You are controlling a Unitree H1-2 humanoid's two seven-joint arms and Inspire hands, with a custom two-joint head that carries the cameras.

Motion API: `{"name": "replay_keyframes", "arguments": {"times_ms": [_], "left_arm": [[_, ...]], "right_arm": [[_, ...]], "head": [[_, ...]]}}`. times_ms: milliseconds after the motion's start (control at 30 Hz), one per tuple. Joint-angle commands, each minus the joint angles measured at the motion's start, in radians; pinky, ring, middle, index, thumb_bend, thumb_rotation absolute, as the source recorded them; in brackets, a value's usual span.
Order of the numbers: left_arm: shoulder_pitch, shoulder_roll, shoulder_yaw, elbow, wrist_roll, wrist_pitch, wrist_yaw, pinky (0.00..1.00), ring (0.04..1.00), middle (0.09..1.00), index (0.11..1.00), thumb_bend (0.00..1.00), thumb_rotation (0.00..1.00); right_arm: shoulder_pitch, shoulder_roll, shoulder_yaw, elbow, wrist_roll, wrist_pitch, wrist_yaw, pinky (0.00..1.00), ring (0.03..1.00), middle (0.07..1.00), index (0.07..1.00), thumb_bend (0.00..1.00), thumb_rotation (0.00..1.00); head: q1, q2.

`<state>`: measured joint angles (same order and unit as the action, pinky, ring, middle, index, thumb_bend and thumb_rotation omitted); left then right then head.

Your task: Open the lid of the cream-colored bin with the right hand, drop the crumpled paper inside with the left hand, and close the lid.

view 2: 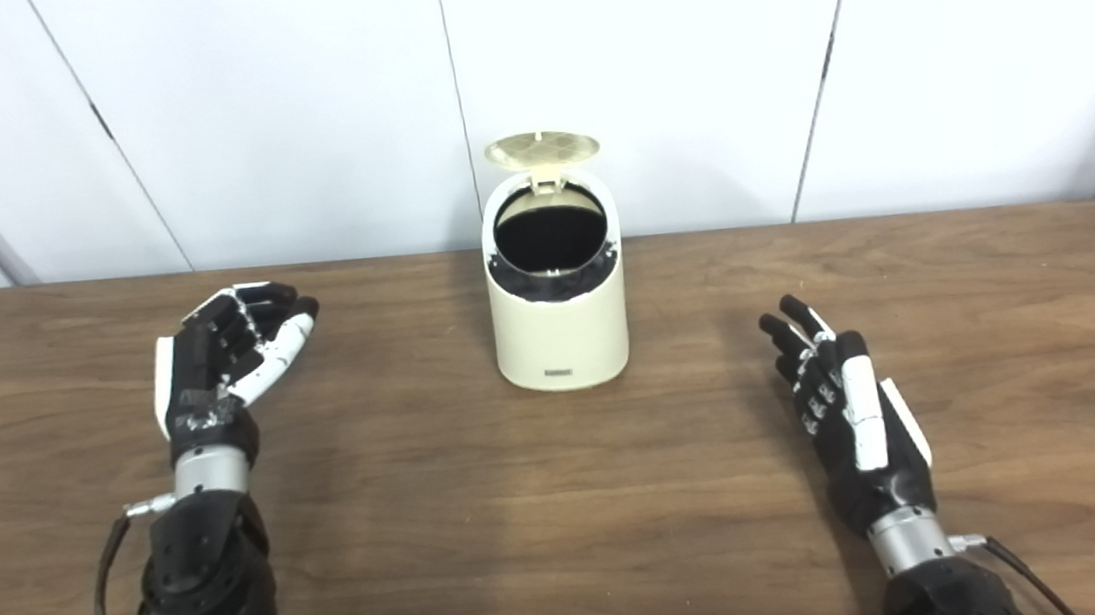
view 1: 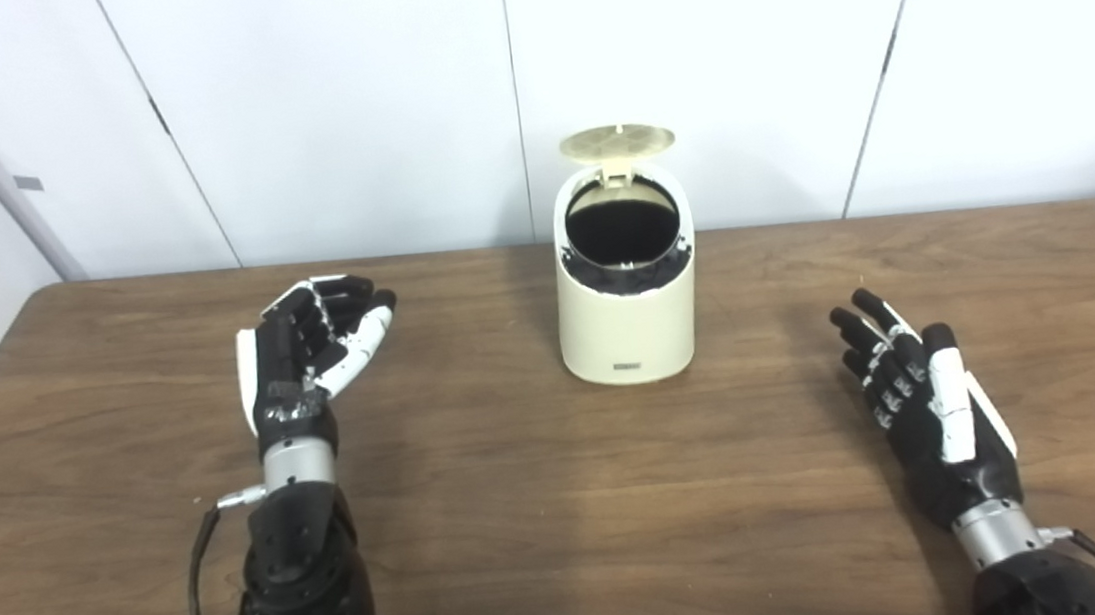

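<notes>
Standing lid-up, bin (view 1: 626, 312) between empty left hand (view 1: 306, 353) and right hand (view 1: 918, 402)

We see both hands in black with white plates: left hand (view 1: 311, 355) white along thumb and outer edge, right hand (view 1: 919, 412) likewise. Silver wrist collars, black forearms, thin black cable at each wrist; small yellow mark on the left forearm.

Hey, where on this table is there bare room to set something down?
Bare wood lies in front of the bin, between the left robot hand and the right robot hand. More lies at the table's far left and far right corners. The strip behind the bin, by the wall, is tight. No paper is visible.
</notes>
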<state>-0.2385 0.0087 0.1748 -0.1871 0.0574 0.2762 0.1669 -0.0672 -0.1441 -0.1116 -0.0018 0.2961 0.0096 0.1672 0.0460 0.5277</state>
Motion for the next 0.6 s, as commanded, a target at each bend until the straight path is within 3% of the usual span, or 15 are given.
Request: {"name": "replay_keyframes", "arguments": {"times_ms": [0,100,200,267,433,467,567], "left_arm": [[-0.018,0.010,-0.004,-0.033,-0.021,-0.052,-0.016,0.67,0.513,0.484,0.489,0.50,0.00],[-0.004,0.023,-0.003,-0.032,-0.041,-0.061,-0.034,0.70,0.630,0.492,0.495,0.52,0.00],[0.009,0.034,-0.001,-0.029,-0.070,-0.070,-0.061,0.59,0.634,0.501,0.493,0.52,0.00],[0.019,0.045,0.001,-0.021,-0.112,-0.087,-0.095,0.63,0.679,0.661,0.496,0.51,0.05],[0.031,0.055,0.005,-0.012,-0.201,-0.083,-0.149,0.74,0.779,0.783,0.499,0.50,0.07],[0.037,0.063,0.001,-0.010,-0.214,-0.078,-0.166,0.80,0.831,0.839,0.698,0.50,0.23],[0.055,0.075,-0.005,-0.006,-0.264,-0.063,-0.209,0.93,0.947,0.952,0.911,0.48,0.45]], "right_arm": [[0.019,-0.011,-0.009,-0.008,0.012,-0.011,0.016,1.00,0.970,0.890,0.939,0.54,1.00],[0.020,-0.016,-0.010,-0.013,0.017,0.001,0.017,1.00,0.982,0.903,0.944,0.55,1.00],[0.021,-0.017,-0.013,-0.016,0.020,0.008,0.017,1.00,0.982,0.903,0.942,0.56,1.00],[0.020,-0.018,-0.015,-0.013,0.024,0.006,0.022,1.00,0.982,0.895,0.944,0.57,1.00],[0.020,-0.019,-0.019,-0.006,0.024,-0.004,0.029,1.00,0.969,0.881,0.937,0.57,1.00],[0.020,-0.020,-0.021,-0.004,0.023,-0.007,0.030,1.00,0.969,0.883,0.938,0.58,1.00],[0.020,-0.022,-0.025,-0.004,0.026,-0.009,0.033,1.00,0.971,0.885,0.937,0.59,1.00]], "head": [[0.002,0.002],[0.007,0.006],[0.014,0.010],[0.018,0.011],[0.022,0.014],[0.022,0.014],[0.023,0.016]]}}
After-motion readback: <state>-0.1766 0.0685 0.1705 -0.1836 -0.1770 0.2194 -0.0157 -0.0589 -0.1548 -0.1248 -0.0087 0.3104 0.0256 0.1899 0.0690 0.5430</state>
